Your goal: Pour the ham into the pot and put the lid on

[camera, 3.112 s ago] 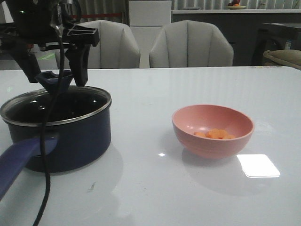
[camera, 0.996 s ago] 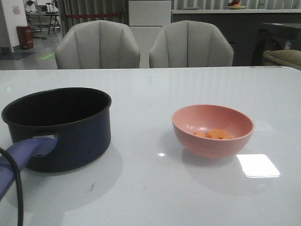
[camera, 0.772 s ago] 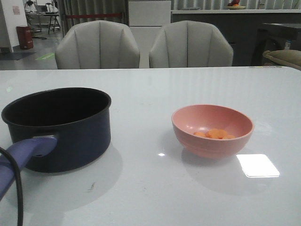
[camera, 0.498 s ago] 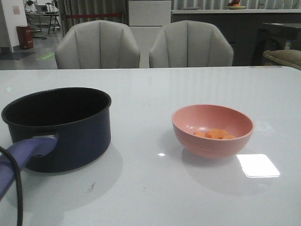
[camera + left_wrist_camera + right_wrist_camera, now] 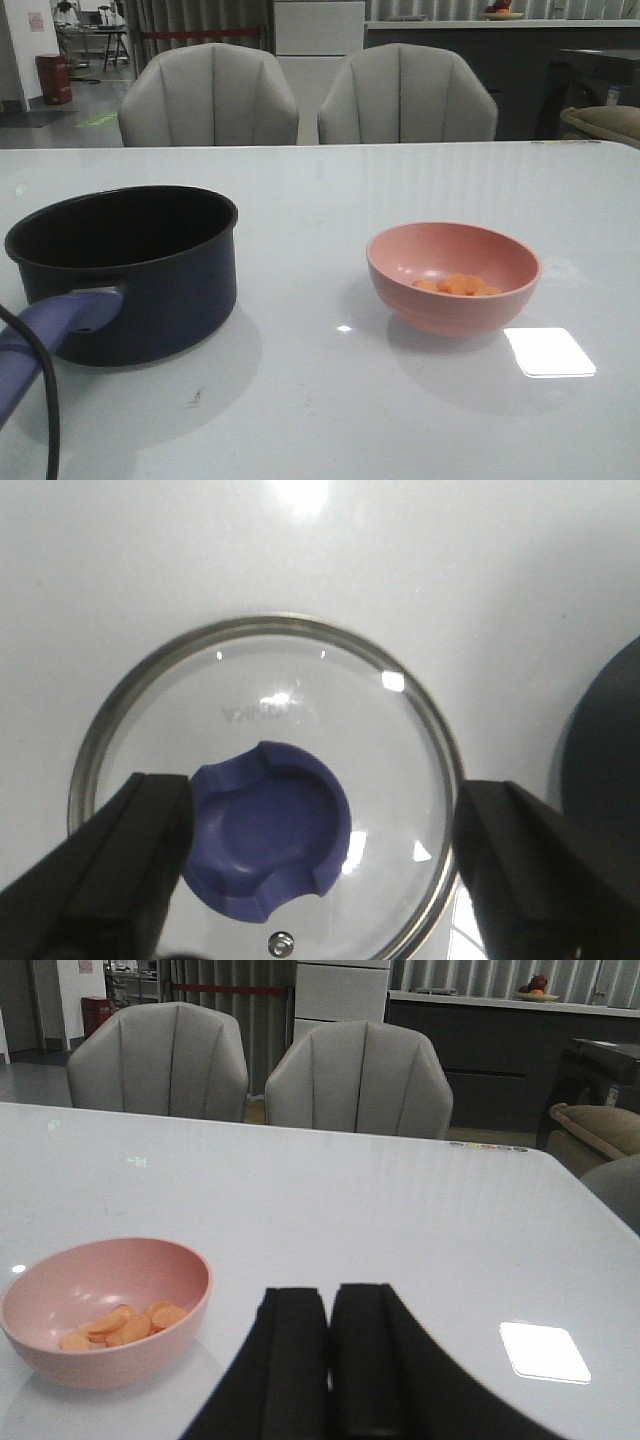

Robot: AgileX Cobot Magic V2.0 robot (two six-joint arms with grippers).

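The ham (image 5: 460, 285) lies as a few orange pieces in the bottom of the pink bowl (image 5: 453, 276), which stands on the white table (image 5: 400, 400) well apart from the pot (image 5: 125, 270). The pot is now uncovered, its black inside open. About three seconds ago the lid was on it with the left arm above; now the lid (image 5: 265, 790) lies flat on the table just beside the pot. The left gripper (image 5: 320, 880) hangs over it, fingers spread wide on both sides of the blue knob (image 5: 268, 842), touching nothing.

So I judge the pot is ready for pouring.

The right gripper (image 5: 330, 1360) has its fingers pressed together, empty, near the bowl. Between bowl and pot the table is free.
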